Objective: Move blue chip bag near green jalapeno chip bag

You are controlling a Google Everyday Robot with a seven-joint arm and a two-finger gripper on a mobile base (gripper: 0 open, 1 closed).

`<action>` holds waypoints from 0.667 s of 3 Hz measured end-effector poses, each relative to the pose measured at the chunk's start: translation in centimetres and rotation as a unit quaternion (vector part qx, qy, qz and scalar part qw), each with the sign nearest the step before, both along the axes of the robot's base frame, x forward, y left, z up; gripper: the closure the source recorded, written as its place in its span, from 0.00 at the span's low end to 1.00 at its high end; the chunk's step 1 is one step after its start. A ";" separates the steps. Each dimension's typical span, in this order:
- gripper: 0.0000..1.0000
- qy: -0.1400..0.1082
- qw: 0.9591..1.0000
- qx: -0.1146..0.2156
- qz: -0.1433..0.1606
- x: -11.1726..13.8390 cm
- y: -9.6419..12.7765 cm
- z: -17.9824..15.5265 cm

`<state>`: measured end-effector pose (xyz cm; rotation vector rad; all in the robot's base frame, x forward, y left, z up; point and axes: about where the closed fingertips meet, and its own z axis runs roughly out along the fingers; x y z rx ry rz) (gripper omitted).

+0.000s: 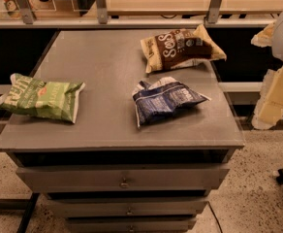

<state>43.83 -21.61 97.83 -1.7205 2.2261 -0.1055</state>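
The blue chip bag point(165, 100) lies crumpled on the grey table top point(107, 67), right of centre near the front. The green jalapeno chip bag point(39, 97) lies at the table's left edge, partly overhanging it. A wide stretch of table separates the two bags. My gripper point(273, 97) is a cream-coloured shape at the right edge of the view, off the table's right side, level with the blue bag and well apart from it. It holds nothing that I can see.
A brown-and-tan chip bag point(180, 48) lies at the back right of the table, just behind the blue bag. The table has drawers point(124, 178) in front. A railing with metal posts point(101, 6) runs behind it. The floor is speckled.
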 end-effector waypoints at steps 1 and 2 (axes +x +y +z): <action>0.00 0.000 1.000 0.000 0.000 0.0 0.0 0.0; 0.00 -0.014 1.000 -0.005 0.017 1.2 0.9 -0.4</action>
